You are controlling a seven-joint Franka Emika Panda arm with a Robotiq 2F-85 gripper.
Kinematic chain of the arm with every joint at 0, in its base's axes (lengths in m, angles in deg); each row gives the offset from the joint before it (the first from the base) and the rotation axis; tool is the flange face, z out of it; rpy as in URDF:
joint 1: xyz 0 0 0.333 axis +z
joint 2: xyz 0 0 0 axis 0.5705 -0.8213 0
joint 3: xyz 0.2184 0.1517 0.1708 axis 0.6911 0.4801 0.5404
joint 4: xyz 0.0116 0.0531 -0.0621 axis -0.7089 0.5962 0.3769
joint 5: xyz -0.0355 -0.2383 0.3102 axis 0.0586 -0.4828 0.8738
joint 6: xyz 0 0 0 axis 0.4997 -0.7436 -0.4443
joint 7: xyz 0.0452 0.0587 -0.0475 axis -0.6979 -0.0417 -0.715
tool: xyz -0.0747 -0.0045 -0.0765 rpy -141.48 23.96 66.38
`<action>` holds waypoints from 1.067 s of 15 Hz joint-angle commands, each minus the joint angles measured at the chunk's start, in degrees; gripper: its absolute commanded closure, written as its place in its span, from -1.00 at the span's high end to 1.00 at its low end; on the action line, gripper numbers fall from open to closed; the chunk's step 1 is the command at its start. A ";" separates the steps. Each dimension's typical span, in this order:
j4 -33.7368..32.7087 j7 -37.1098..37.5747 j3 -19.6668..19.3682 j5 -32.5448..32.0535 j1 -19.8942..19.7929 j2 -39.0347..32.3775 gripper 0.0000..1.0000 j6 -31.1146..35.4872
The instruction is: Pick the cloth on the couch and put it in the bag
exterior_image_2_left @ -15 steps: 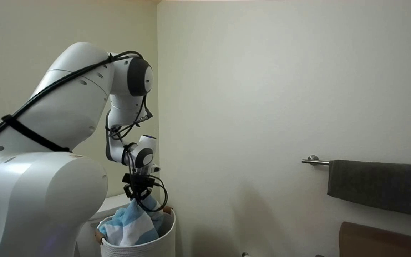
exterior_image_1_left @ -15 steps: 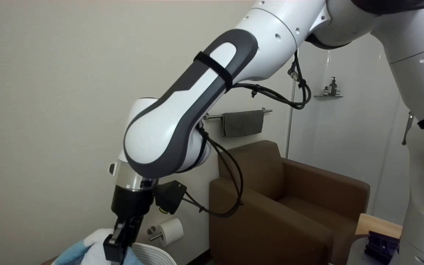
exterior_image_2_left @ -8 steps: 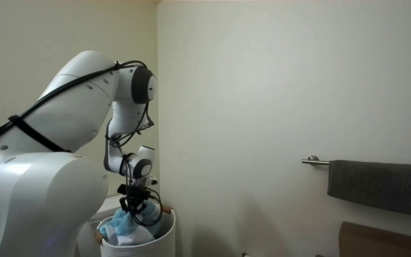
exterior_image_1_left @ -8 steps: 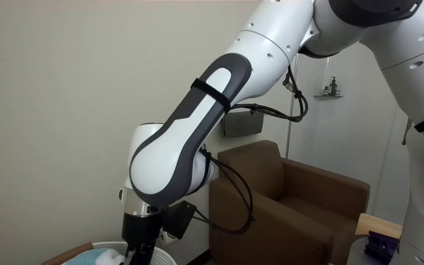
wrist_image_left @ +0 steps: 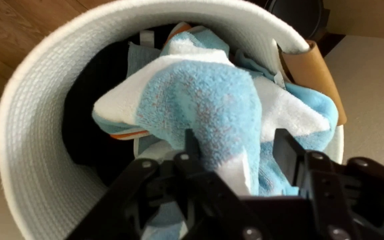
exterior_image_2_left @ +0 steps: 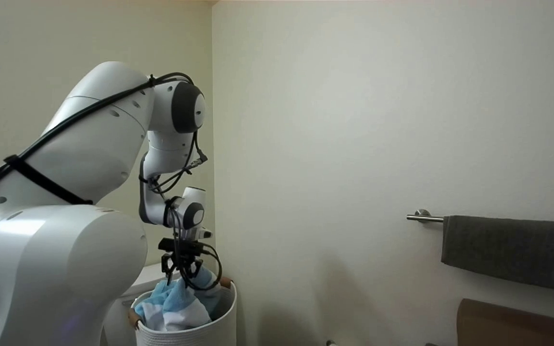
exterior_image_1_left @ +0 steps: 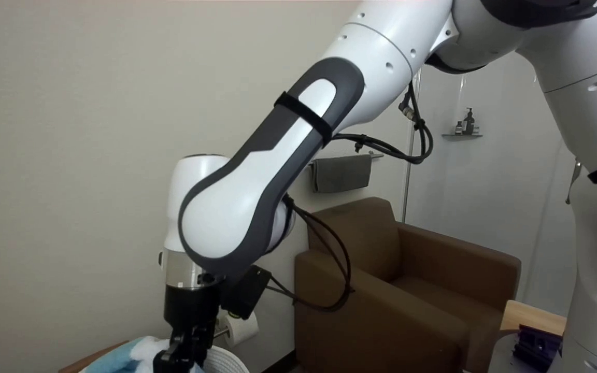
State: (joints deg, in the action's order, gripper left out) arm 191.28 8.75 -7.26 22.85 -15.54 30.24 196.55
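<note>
Cloth is lying bunched in the bag, right below my gripper. Fingers are standing spread, one fold running between them; I'm reckoning straight up clears.

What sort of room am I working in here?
Probably a bathroom, though the brown armchair is unusual there: a toilet paper roll on a wall holder, a grey towel hanging from a rail, and a pump bottle on a small shelf.
</note>
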 commanded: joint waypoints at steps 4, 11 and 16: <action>-3.48 2.15 0.96 -2.08 1.49 10.12 1.00 -10.21; -9.16 7.15 -0.97 -5.71 2.26 15.59 1.00 -20.24; -6.00 12.16 -3.19 -6.38 0.39 21.49 1.00 -20.24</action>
State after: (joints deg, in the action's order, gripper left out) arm 181.28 17.62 -9.63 16.89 -13.91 46.76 176.27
